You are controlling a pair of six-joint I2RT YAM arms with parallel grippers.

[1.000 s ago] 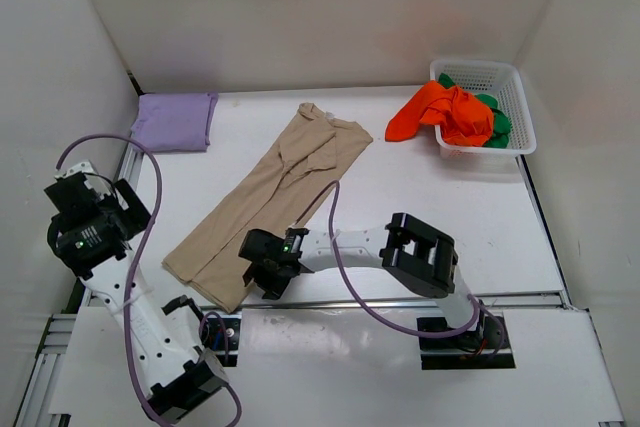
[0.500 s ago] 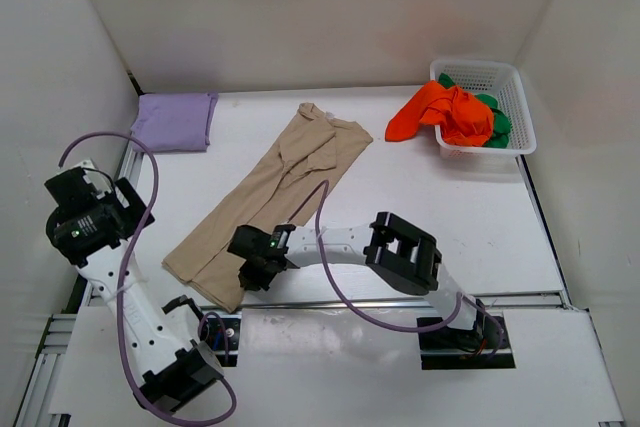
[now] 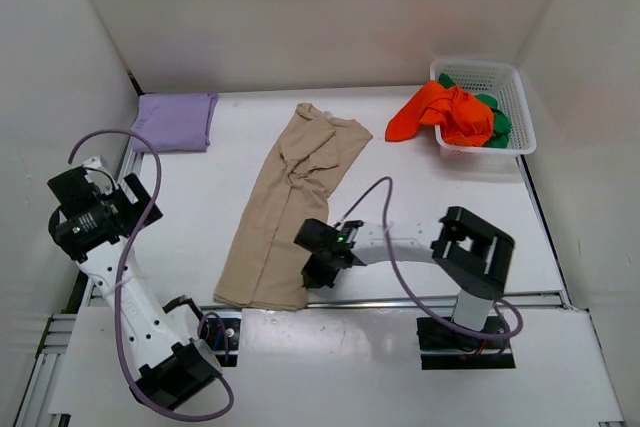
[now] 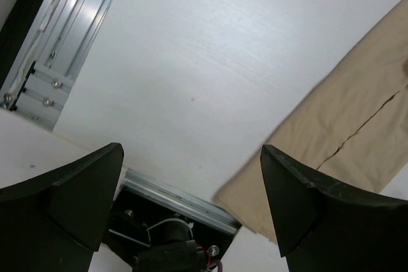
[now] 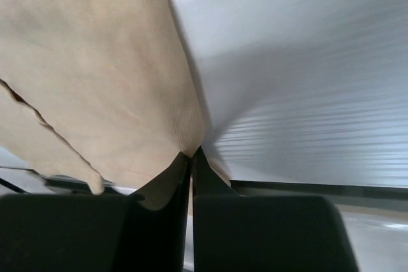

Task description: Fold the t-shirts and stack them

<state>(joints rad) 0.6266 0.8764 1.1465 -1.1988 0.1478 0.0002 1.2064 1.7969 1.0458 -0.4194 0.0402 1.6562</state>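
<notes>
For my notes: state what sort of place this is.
Likely a robot lab test cell: white panel walls enclosing a white table, a white plastic mesh basket, a beige cloth t-shirt laid out.

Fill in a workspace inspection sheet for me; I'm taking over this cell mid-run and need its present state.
Surface: white table, no spills seen.
Job's things: beige t-shirt lying long mid-table; lavender t-shirt folded far left; orange-red t-shirt and green t-shirt bunched in the basket.
Clutter: nothing seen.
Grippers: left gripper open above the table; right gripper shut on the beige t-shirt's near edge.
Cables: purple cable loops off each arm.
Surroundings: white walls.
</notes>
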